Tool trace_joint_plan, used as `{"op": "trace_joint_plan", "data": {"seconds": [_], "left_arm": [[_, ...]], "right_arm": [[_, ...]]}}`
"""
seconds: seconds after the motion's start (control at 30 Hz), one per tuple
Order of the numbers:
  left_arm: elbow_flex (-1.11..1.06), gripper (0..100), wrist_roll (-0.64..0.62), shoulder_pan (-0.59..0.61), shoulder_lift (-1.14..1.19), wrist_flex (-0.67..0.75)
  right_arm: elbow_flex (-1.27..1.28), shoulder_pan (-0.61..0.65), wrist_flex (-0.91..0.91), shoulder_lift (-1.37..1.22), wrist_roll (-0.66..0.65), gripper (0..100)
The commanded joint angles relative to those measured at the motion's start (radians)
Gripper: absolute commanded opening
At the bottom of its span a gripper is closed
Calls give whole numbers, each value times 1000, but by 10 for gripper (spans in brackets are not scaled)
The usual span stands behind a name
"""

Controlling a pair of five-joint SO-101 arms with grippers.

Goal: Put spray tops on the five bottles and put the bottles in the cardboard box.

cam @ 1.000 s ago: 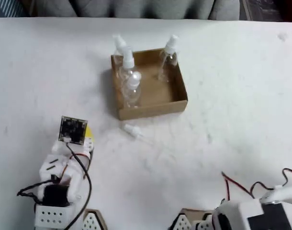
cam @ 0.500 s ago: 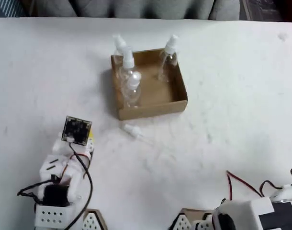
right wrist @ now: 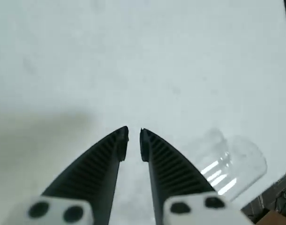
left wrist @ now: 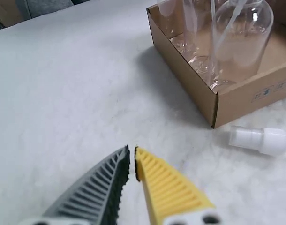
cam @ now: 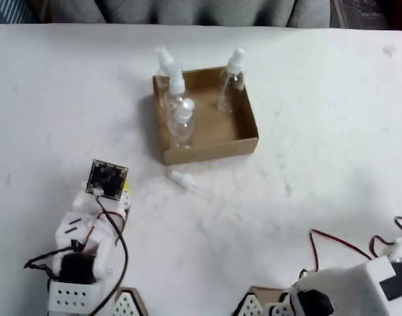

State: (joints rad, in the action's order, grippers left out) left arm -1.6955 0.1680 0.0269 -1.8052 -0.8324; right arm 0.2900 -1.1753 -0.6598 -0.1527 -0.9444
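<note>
Since four bottles already wear tops up at the box, the step in hand looks like the last one: capping the fifth and boxing it.

Nearest to me, the right gripper [right wrist: 134, 133] hangs over the white table [cam: 319, 131] at the near right, its jaws drawn to a narrow slit with nothing between them. Just beside it a bare bottle [right wrist: 232, 164] lies on its side, clear and with no top. At the near left, the left gripper [left wrist: 132, 152] points toward the box, its grey and yellow jaws almost touching and empty.

A little farther out, between the arms and the box, one loose spray top [cam: 182, 179] lies on the table just in front of the box's near wall.

Beyond that sits the cardboard box [cam: 211, 150]. I count four capped bottles standing there: one at the near left corner [cam: 183, 122], one behind it [cam: 176, 85], one at the far left corner [cam: 165, 62], though I cannot tell whether it is inside the rim, and one at the far right [cam: 232, 74].

Next, I judge, one arm must open and grasp the bare bottle while the other fetches the spray top, so the two can be brought together.
</note>
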Motion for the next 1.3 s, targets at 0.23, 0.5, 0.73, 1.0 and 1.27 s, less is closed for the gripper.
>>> {"op": "trace_joint_plan", "data": {"seconds": [0.23, 0.5, 0.73, 1.0, 1.27], "left_arm": [[2, 24, 11, -13, -22, 3], [2, 24, 5, -15, -22, -3], [2, 24, 5, -15, -22, -3], [2, 24, 5, -15, -22, -3], [2, 24, 6, -15, -22, -2]], "right_arm": [[2, 275, -139, 31, 12, 16], [181, 348, -142, -33, 5, 16], [204, 403, -117, -213, 5, 18], [199, 524, 148, -598, 5, 18], [-2, 588, 120, -800, 9, 18]]}}
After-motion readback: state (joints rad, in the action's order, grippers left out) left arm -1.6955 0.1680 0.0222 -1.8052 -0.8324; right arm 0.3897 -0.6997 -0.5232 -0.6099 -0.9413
